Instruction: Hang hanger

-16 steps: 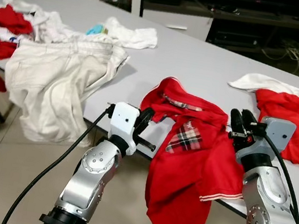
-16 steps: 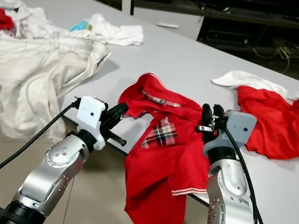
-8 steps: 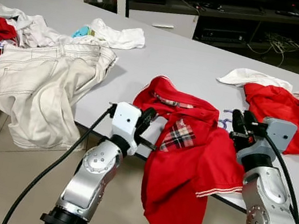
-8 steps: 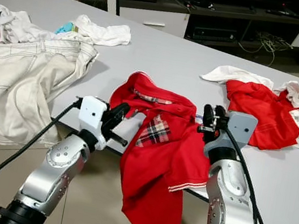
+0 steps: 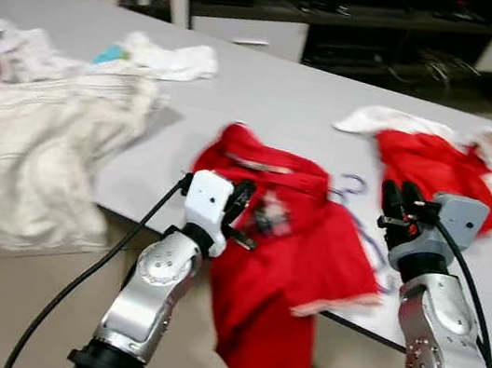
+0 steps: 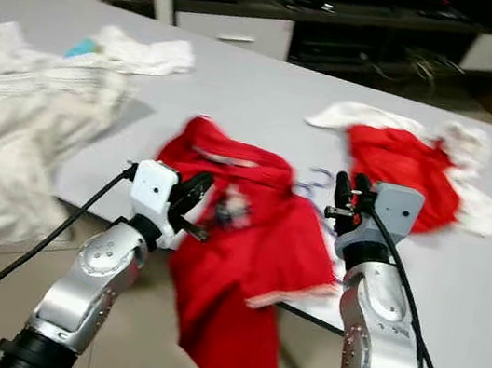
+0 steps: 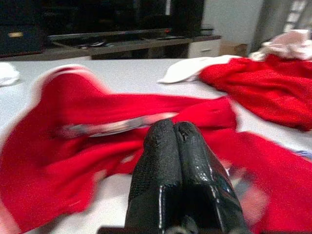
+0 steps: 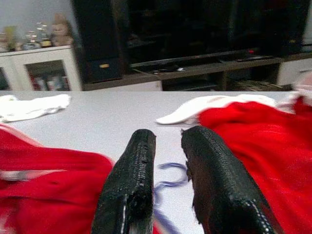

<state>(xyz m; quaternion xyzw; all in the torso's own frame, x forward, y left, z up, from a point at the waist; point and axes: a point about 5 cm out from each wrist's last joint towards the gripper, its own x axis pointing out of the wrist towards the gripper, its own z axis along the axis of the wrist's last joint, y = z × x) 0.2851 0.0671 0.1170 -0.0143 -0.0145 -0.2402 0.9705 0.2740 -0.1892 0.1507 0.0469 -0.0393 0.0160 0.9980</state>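
Two grippers sit raised at the near edge of the table, neither holding anything. Left gripper: fingers pressed together, empty, pointing at the collar of the red shirt. Right gripper: fingers a narrow gap apart, empty, aimed at the hanger.

Hanger: thin, purple-blue, lying on the table with its hook just beyond the right fingertips; one arm lies in the open along the right side of the red shirt, which spills over the near edge toward the floor.

Risks, as judged from here:
- Hook is thin wire lying flat; a narrow grip coming in level may slide over it or push it farther off.
- Shirt is already half off the table. Pulling the hanger could drag the shirt down, or the shirt could slip off the hanger.

Hard to make out:
- Head views are blurred; the chest patch on the shirt is a smear.
- Only one hanger shoulder shows; cannot tell whether it is properly threaded through the shirt.
- No rail or rack identifiable.

Farther off: a second red garment at right, pale trousers at left, white cloth at far left.
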